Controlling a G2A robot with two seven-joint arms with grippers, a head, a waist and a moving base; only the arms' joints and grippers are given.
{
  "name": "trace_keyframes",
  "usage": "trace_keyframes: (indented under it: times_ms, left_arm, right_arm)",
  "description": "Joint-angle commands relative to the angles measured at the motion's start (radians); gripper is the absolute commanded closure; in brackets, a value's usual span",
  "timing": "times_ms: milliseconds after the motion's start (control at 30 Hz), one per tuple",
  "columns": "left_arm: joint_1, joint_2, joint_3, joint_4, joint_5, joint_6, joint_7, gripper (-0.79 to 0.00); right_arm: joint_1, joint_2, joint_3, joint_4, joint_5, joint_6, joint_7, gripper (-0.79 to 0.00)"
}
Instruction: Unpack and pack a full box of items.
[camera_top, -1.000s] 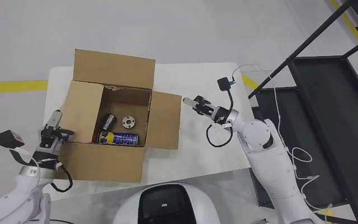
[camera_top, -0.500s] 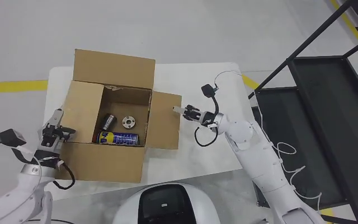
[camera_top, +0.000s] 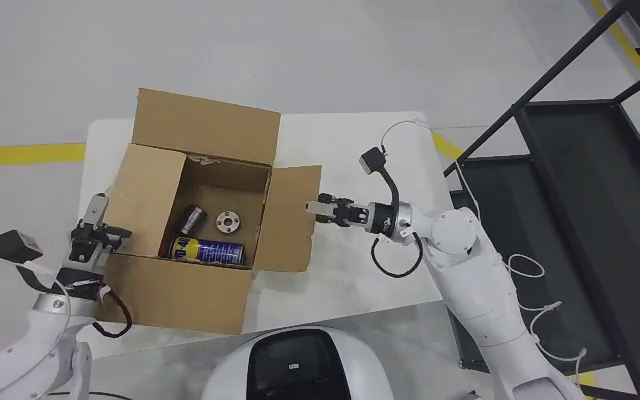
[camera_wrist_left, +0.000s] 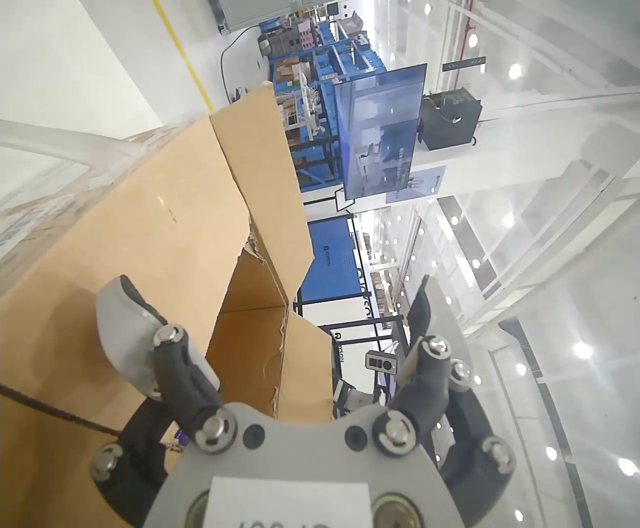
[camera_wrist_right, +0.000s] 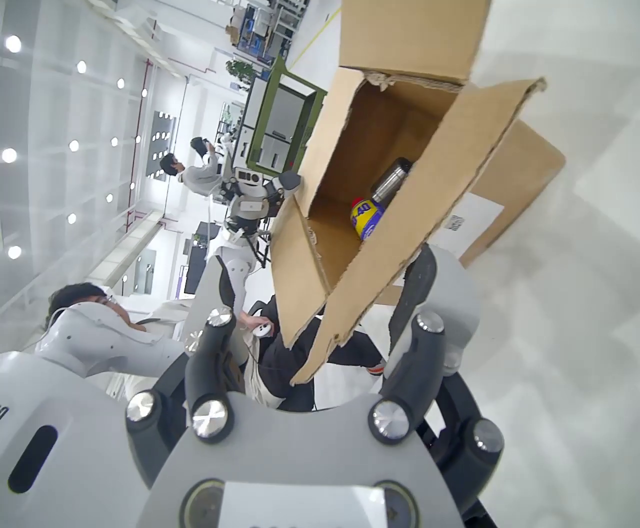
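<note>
An open cardboard box (camera_top: 215, 295) stands on the white table (camera_top: 360, 140) with its flaps spread. Inside lie a blue and yellow spray can (camera_top: 208, 250), a silver canister (camera_top: 191, 217) and a round metal flange (camera_top: 229, 220). My right gripper (camera_top: 318, 208) is at the outer edge of the right flap (camera_top: 290, 220). The right wrist view has that gripper (camera_wrist_right: 320, 280) open, with the flap's edge (camera_wrist_right: 350, 305) between its fingers; the can (camera_wrist_right: 367, 217) and canister (camera_wrist_right: 392, 180) lie beyond. My left gripper (camera_top: 92, 230) is open beside the left flap (camera_wrist_left: 165, 225), one finger (camera_wrist_left: 125, 320) against the cardboard.
A black metal rack (camera_top: 560, 170) stands just past the table's right side. Bare tabletop lies to the right of the box. A yellow floor line (camera_top: 40, 153) runs past the table's left end.
My right gripper has moved left and slightly nearer, onto the right flap's edge, and the flap has tilted up. The box has shifted slightly. The left gripper has barely moved.
</note>
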Motion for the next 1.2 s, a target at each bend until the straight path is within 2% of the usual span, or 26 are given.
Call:
trace_keyframes:
  times_ms: [0, 167, 367, 533, 667, 833, 933, 1033, 1167]
  left_arm:
    - [-0.001, 0.000, -0.001, -0.002, 0.000, 0.001, 0.002, -0.785]
    - [0.003, -0.002, -0.015, -0.018, -0.008, -0.033, 0.017, -0.785]
    - [0.027, -0.003, -0.108, -0.029, -0.088, -0.134, 0.012, -0.785]
    - [0.014, -0.001, -0.204, 0.023, -0.167, -0.109, 0.004, -0.785]
    - [-0.002, 0.001, -0.237, 0.077, -0.219, -0.065, -0.020, -0.785]
    - [0.022, 0.000, -0.223, 0.081, -0.233, -0.047, -0.081, -0.785]
    - [0.038, -0.004, -0.202, 0.070, -0.174, -0.114, -0.070, -0.785]
    - [0.048, -0.008, -0.171, 0.059, -0.110, -0.116, -0.024, -0.785]
    - [0.065, -0.016, -0.137, 0.043, -0.104, -0.100, 0.040, -0.785]
  right_arm:
    - [0.004, 0.002, -0.001, -0.024, -0.009, 0.002, -0.002, -0.616]
    - [0.023, 0.001, -0.031, -0.074, -0.047, 0.009, -0.043, -0.591]
    - [0.059, -0.007, -0.097, -0.108, -0.084, 0.010, -0.119, -0.566]
    - [0.089, -0.014, -0.151, -0.130, -0.138, 0.020, -0.177, -0.545]
    - [0.119, -0.022, -0.208, -0.140, -0.241, 0.054, -0.242, -0.542]
    - [0.173, -0.041, -0.297, -0.111, -0.335, 0.102, -0.336, -0.486]
    - [0.205, -0.053, -0.350, -0.082, -0.395, 0.130, -0.394, -0.486]
    - [0.229, -0.066, -0.397, -0.047, -0.432, 0.149, -0.432, -0.477]
    - [0.259, -0.081, -0.453, -0.008, -0.498, 0.183, -0.472, -0.372]
